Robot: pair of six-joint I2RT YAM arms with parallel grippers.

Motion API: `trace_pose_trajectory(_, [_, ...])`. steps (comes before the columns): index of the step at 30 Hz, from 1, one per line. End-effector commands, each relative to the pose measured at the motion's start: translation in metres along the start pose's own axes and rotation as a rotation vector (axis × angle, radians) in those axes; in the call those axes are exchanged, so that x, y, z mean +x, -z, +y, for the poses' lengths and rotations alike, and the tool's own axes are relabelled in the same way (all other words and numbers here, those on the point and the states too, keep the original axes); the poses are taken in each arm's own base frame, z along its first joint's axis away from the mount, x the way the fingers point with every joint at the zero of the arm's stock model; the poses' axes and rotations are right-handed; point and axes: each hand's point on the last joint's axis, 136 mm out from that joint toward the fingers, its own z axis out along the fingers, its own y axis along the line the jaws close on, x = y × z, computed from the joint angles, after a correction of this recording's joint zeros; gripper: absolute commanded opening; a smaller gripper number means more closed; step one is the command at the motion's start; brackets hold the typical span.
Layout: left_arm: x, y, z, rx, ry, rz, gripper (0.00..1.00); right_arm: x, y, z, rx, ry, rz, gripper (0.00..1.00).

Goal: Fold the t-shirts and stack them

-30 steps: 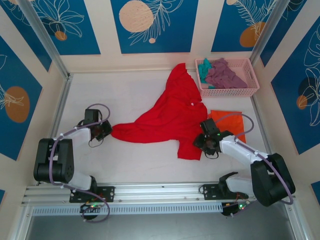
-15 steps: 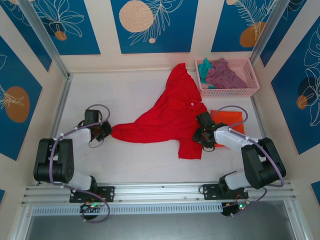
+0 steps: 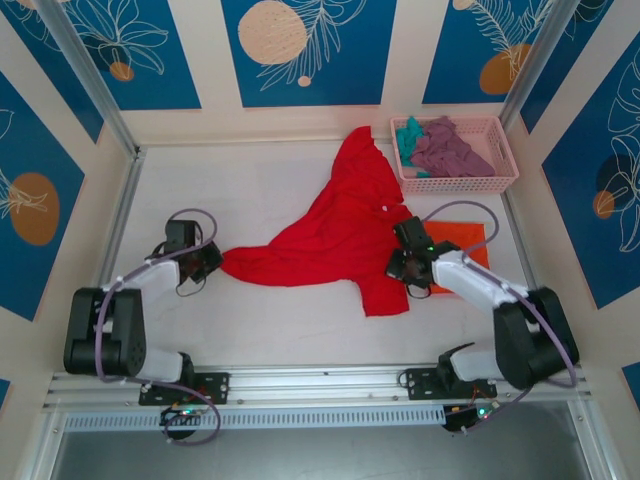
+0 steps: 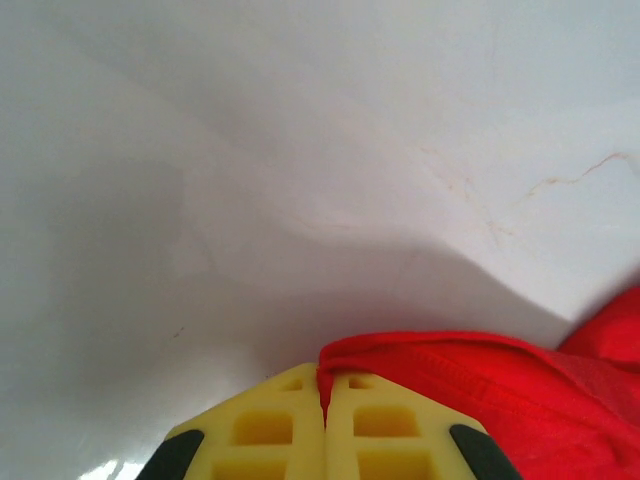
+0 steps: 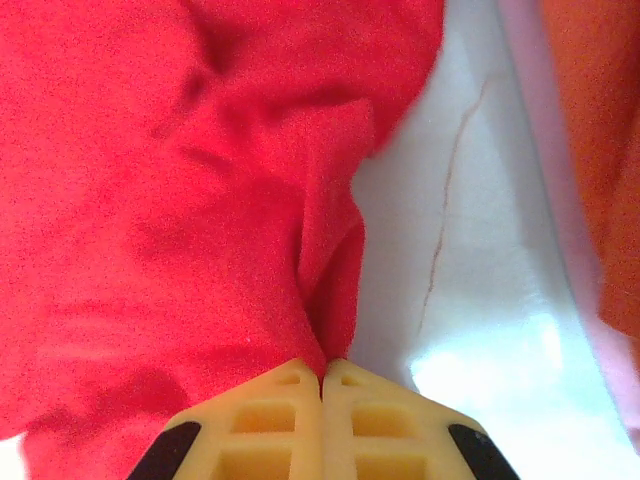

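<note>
Table: white matte top point(image 3: 270, 190) in front of me; up close I see faint brownish hairline marks point(image 5: 445, 220) in it.
Back wall: cream point(image 3: 205, 60), set with deep-blue panels point(image 3: 350, 60) carrying white leaf drawings and peach discs.
Side walls: same cream and blue on my left point(image 3: 40, 200) and on my right point(image 3: 600, 180).
Frame: aluminium posts point(image 3: 90, 80) slant up from the far corners.
Near edge: slotted aluminium rail point(image 3: 310, 385) across the table front, with a dark grey surface point(image 3: 320, 455) below it.
Light: even and soft, with one bright glare patch point(image 5: 480, 370) on the table top.

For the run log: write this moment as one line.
left gripper: shut on red t-shirt edge | right gripper: shut on red t-shirt fold | orange t-shirt: lying beside right gripper
</note>
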Motion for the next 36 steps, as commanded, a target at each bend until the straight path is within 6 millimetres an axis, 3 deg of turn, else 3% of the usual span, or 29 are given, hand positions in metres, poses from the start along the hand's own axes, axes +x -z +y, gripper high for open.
trace_pose_trajectory(1, [-0.023,0.040,-0.001,-0.029,0.065,-0.143,0.00,-0.034,0.049,0.019,-0.075,0.093,-0.194,0.00])
trace_pose_trajectory(7, [-0.065,0.130,-0.023,-0.020,0.053,-0.372,0.00,-0.078,0.149,0.059,-0.246,0.260,-0.527,0.00])
trace_pose_trajectory(13, [-0.078,0.188,-0.048,0.048,0.042,-0.449,0.00,-0.105,0.235,0.084,-0.338,0.353,-0.802,0.00])
trace_pose_trajectory(16, [-0.090,0.211,-0.064,0.116,0.035,-0.513,0.00,-0.123,0.260,0.090,-0.346,0.332,-0.876,0.00])
trace_pose_trajectory(19, [-0.104,0.205,-0.074,0.100,0.008,-0.510,0.00,-0.143,0.259,0.096,-0.331,0.324,-0.865,0.00])
trace_pose_trajectory(25, [-0.140,0.138,-0.094,0.086,0.027,-0.443,0.00,-0.194,0.197,0.112,-0.298,0.276,-0.650,0.00])
trace_pose_trajectory(29, [-0.174,0.092,-0.117,0.101,0.048,-0.395,0.00,-0.234,0.160,0.143,-0.304,0.295,-0.565,0.00])
trace_pose_trajectory(31, [-0.196,0.079,-0.132,0.114,0.051,-0.388,0.00,-0.259,0.149,0.159,-0.313,0.293,-0.568,0.00])
trace_pose_trajectory(33, [-0.221,0.075,-0.148,0.132,0.058,-0.400,0.00,-0.284,0.156,0.177,-0.357,0.292,-0.600,0.00])
trace_pose_trajectory(36, [-0.262,0.098,-0.179,0.197,0.049,-0.462,0.00,-0.319,0.180,0.208,-0.437,0.307,-0.669,0.00])
